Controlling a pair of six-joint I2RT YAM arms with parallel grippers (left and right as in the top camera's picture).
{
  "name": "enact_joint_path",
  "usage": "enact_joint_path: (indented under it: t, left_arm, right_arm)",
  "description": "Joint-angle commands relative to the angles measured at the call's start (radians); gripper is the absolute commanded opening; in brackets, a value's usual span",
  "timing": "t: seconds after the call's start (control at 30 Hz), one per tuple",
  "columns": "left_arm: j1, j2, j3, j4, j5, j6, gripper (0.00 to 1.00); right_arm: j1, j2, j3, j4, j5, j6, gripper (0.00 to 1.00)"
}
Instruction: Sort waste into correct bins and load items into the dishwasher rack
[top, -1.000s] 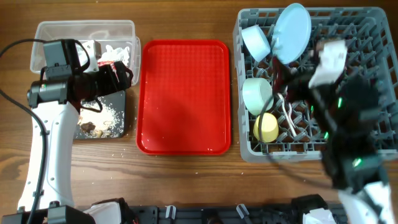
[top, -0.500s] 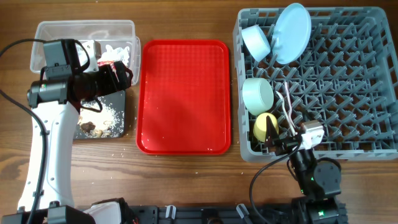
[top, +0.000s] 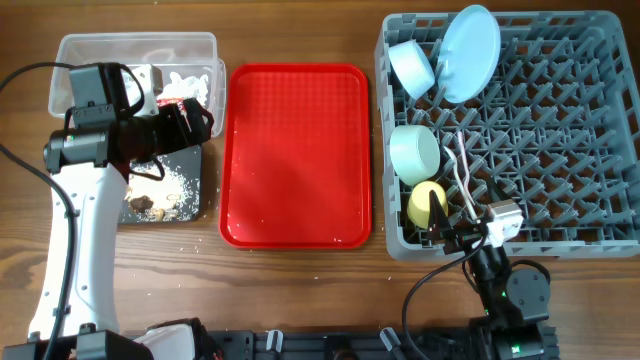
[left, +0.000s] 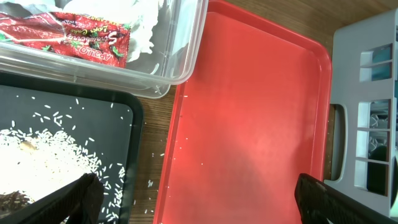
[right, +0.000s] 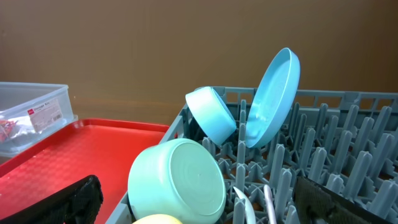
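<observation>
Pulling back from the dishwasher rack (top: 580, 150) is the big change: a second ago my right arm was a blur stretched over the pegs, and now it's tucked in at the near edge of the rack, a touch further back than half a second ago.

Everything I'd want in there is in there. The plate (top: 470, 52) stands on edge at the far side with the small blue bowl (top: 410, 66) leaning beside it. The mint bowl (top: 414, 153) and yellow cup (top: 427, 205) sit along the left wall, and the fork and spoon (top: 460, 175) lie across the pegs just beside them.

My right gripper (top: 455, 235) is spread wide and carrying nothing, hanging just by the cup's corner.

The left side hasn't budged. My left gripper (top: 200, 118) is also wide and empty, parked over the spot where the clear tub (top: 70, 45) meets the black tray (top: 195, 190). The red wrapper (left: 68, 38) and tissue (left: 124, 12) are in the tub, and the food scraps (top: 150, 206) and crumbs (left: 37, 152) are on the black tray.

The red serving tray (top: 295, 150) between the two sides has nothing on it. So my read is that was the last drop-off and the job is basically finished.
</observation>
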Motion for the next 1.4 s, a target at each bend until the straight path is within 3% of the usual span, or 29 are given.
enact_joint_path:
  t: [0.0, 0.37, 0.53, 0.63, 0.77, 0.9, 1.1, 1.37]
  left_arm:
    - [0.005, -0.006, 0.013, 0.003, 0.001, 0.005, 1.00]
    - [0.005, -0.009, 0.013, -0.002, 0.001, 0.005, 1.00]
    - [-0.005, -0.177, -0.024, 0.027, -0.027, 0.009, 1.00]
    - [-0.019, -0.361, -0.198, 0.209, -0.039, 0.009, 1.00]
    - [-0.020, -0.682, -0.575, 0.552, -0.005, 0.005, 1.00]
    - [-0.031, -0.975, -0.893, 0.771, 0.005, 0.005, 1.00]
    - [-0.080, -1.218, -1.110, 0.871, -0.054, 0.006, 1.00]
    - [-0.085, -1.365, -1.227, 0.891, -0.089, 0.005, 1.00]
  right_arm:
    - [-0.006, -0.013, -0.001, 0.002, -0.016, -0.005, 1.00]
    - [-0.006, -0.013, -0.001, 0.002, -0.016, -0.005, 1.00]
    - [-0.006, -0.013, -0.001, 0.001, -0.016, -0.005, 1.00]
    - [-0.006, -0.013, -0.001, 0.001, -0.016, -0.005, 1.00]
    - [-0.006, -0.013, -0.001, 0.001, -0.016, -0.005, 1.00]
    - [-0.006, -0.013, -0.001, 0.002, -0.016, -0.005, 1.00]
    - [-0.006, -0.013, -0.001, 0.002, -0.016, -0.005, 1.00]
    - [-0.006, -0.013, -0.001, 0.002, -0.016, -0.005, 1.00]
